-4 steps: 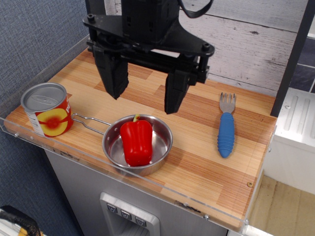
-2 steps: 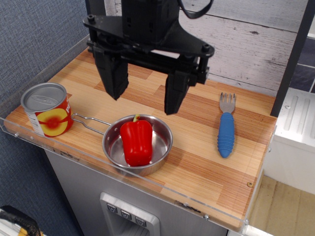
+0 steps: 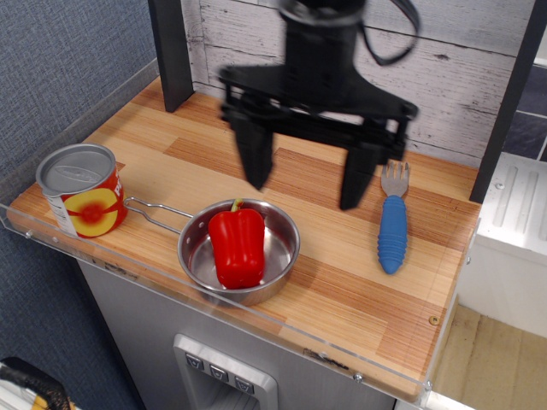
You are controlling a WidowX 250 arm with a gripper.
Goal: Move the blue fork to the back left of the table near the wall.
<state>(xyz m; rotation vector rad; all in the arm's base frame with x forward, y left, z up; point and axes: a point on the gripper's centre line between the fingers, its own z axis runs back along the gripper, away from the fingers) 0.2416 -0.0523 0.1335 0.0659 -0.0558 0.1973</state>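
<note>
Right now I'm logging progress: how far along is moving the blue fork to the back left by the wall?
Nothing is done: the blue-handled fork with silver tines lies on the right of the wood-plank table, far from the back left by the whitewashed plank wall. In hand: the black gripper hangs open, empty, left of the fork. Left: grasp, carry, release.

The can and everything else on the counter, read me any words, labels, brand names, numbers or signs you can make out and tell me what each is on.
No text can be read anywhere in this view.
The can: red label with a yellow round picture, no legible words.
The can's lid: faint embossed marks, too blurred to read.
The blue fork, the pan, the red pepper and the claw: no markings visible.
The panel under the counter: small buttons, symbols too small to tell.
</note>
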